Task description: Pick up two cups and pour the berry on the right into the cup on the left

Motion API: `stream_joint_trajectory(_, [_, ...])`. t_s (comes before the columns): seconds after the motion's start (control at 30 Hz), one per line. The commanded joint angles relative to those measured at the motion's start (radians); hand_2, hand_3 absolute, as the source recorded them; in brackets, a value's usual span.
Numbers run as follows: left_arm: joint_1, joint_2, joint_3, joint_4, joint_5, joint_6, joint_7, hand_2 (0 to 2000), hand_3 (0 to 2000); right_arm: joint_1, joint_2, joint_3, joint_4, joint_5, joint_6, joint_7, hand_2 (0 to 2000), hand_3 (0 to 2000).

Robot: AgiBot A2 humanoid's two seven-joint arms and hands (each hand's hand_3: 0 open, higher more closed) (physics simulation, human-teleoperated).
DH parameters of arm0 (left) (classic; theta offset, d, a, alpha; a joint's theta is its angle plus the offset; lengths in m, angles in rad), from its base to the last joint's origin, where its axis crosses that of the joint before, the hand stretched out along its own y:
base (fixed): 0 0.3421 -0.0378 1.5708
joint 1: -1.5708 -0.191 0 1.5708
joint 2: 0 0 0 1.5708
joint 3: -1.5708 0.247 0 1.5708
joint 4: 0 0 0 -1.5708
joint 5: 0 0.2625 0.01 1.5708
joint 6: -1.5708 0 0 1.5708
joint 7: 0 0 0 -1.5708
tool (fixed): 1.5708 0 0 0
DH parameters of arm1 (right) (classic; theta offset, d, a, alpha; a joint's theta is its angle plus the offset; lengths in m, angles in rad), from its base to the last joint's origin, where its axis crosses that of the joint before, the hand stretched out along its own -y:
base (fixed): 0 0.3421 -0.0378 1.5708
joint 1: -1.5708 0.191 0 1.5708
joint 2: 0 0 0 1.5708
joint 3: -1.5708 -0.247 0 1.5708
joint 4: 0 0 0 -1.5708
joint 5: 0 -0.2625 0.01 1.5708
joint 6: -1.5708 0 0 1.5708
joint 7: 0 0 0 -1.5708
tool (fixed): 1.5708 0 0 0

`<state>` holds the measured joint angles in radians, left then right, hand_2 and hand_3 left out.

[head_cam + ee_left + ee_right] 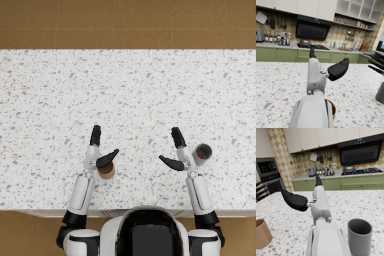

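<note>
A brown cup (106, 171) stands upright on the white speckled table (128, 90), just right of my left wrist; its rim (332, 108) shows beside the forearm in the left wrist view. My left hand (99, 150) is open, fingers spread, above and beyond the cup, not touching it. A grey cup (202, 153) with a red berry (200, 155) inside stands right of my right hand (176, 151), which is open and holds nothing. The grey cup (359, 236) sits beside the right forearm, and the brown cup (262, 234) shows there too.
The table's near edge (128, 211) runs just ahead of my body; brown floor lies beyond the far edge. Kitchen cabinets and a stove (311, 46) form the background in the wrist views.
</note>
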<state>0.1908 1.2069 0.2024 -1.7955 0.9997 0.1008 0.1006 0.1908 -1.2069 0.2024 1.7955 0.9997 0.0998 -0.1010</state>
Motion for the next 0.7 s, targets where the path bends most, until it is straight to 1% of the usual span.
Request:
stream_joint_trajectory(0.03, [0.000, 0.000, 0.000, 0.000, 0.000, 0.000, 0.000, 0, 0, 0.000, 0.000, 0.000, 0.000, 0.000, 0.000, 0.000, 0, 0])
stream_joint_trajectory(0.67, [0.000, 0.000, 0.000, 0.000, 0.000, 0.000, 0.000, 0, 0, 0.000, 0.000, 0.000, 0.000, 0.000, 0.000, 0.000, 0, 0])
stream_joint_trajectory(0.7, [0.002, 0.001, 0.030, 0.016, 0.000, 0.000, 0.000, 0, 0, 0.002, -0.001, 0.030, -0.016, 0.000, 0.000, 0.000, 0, 0])
